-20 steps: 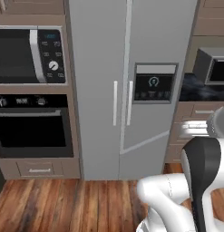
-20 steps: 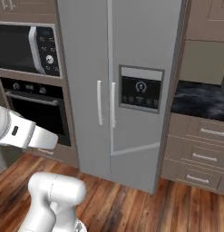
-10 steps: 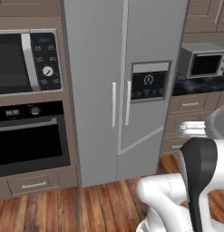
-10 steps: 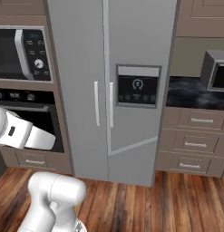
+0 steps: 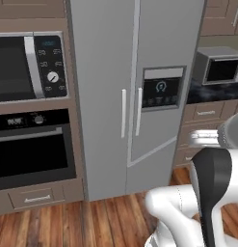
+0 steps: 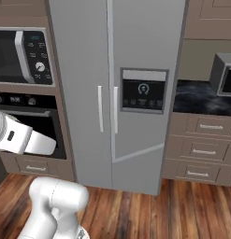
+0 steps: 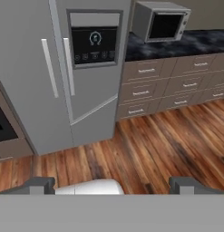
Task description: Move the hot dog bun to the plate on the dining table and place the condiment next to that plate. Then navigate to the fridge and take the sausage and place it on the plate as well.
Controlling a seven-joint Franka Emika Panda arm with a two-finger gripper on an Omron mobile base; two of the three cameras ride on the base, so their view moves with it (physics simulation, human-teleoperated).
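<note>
**Kid:** What are your jaws doing?

**Helper:** Look at your gripper (image 7: 111,183) in the hand view. The two dark tips stand far apart, as wide as they go. Nothing sits between them. You hold nothing.

**Kid:** Why so wide?

**Helper:** I think you keep them wide so they are ready for a handle, and later for the sausage.

**Kid:** Where is the sausage?

**Helper:** You cannot see it. The task says it is in the fridge (image 5: 106,72), and both doors are shut. So it is likely hidden inside.

**Kid:** Why is the arm tucked in?

**Helper:** Your arm (image 5: 212,188) is folded close to the base, well back from the fridge. That is likely so it bumps nothing while you drive up.

**Kid:** What do you go for next?

**Helper:** The two long handles (image 6: 107,109) stand side by side in the middle, where the doors meet. You will have to pull one door open. The panel (image 6: 143,91) sits on the right door.

**Kid:** What else is close?

**Helper:** An oven (image 5: 33,149) with a microwave (image 5: 29,67) above it is left of the fridge. Drawers (image 6: 201,151) and a small box oven (image 7: 161,20) on the dark counter are on the right. Keep your elbow away from them.
</note>
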